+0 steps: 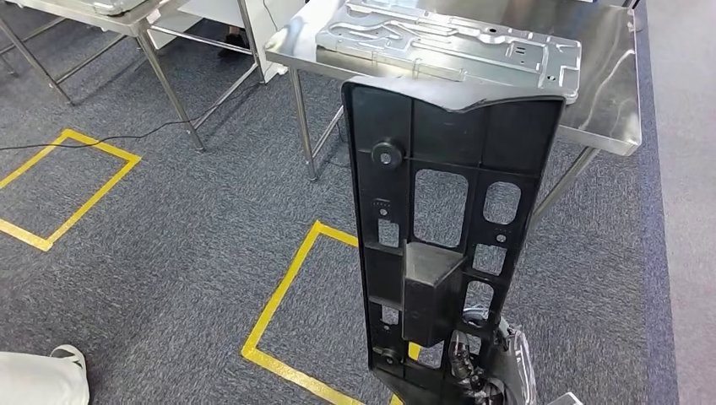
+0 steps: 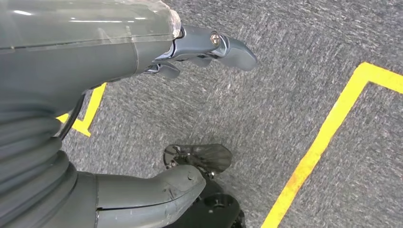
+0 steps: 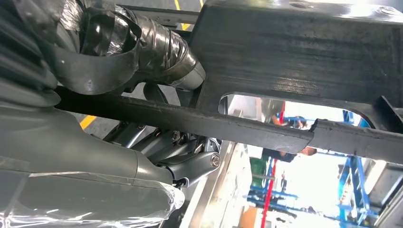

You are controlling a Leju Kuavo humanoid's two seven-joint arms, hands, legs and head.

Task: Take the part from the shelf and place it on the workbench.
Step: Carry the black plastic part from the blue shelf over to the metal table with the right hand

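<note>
The part is a long black plastic panel (image 1: 456, 219) with several cut-outs and a boxy block in its middle. It stands upright in front of me, its top edge overlapping the near edge of the steel workbench (image 1: 604, 101). My right hand (image 1: 488, 364) grips the panel at its lower end. In the right wrist view, the taped thumb (image 3: 142, 42) lies on one side of the panel (image 3: 294, 47) and the fingers (image 3: 185, 156) on the other. My left hand (image 2: 95, 52) hangs over the carpet, fingers apart, holding nothing.
A stamped silver metal plate (image 1: 447, 42) lies on the workbench. Yellow tape squares (image 1: 283, 295) mark the grey carpet. A second steel table (image 1: 127, 21) stands at the far left, with a black cable (image 1: 101, 139) on the floor. Someone's white-clad leg (image 1: 38, 375) is at the bottom left.
</note>
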